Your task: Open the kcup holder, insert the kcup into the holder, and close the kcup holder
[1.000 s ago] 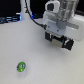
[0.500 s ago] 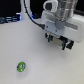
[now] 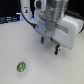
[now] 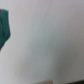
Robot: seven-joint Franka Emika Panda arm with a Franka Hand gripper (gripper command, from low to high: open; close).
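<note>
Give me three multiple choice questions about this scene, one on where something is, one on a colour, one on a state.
1. In the exterior view, where does the small round green-topped pod lie?
A. Low on the exterior view's left
B. Between the gripper's fingers
C. On the black unit

2. What colour is the table surface?
A. Black
B. White
C. Red

3. How does the white robot arm's gripper stand to the pod?
A. Clamped on it
C. Pressing its top
B. Apart from it, above the table

Answers: 1 A, the pod sits alone on the table there. 2 B, the bare surface is pale white. 3 B, clear table separates them.
</note>
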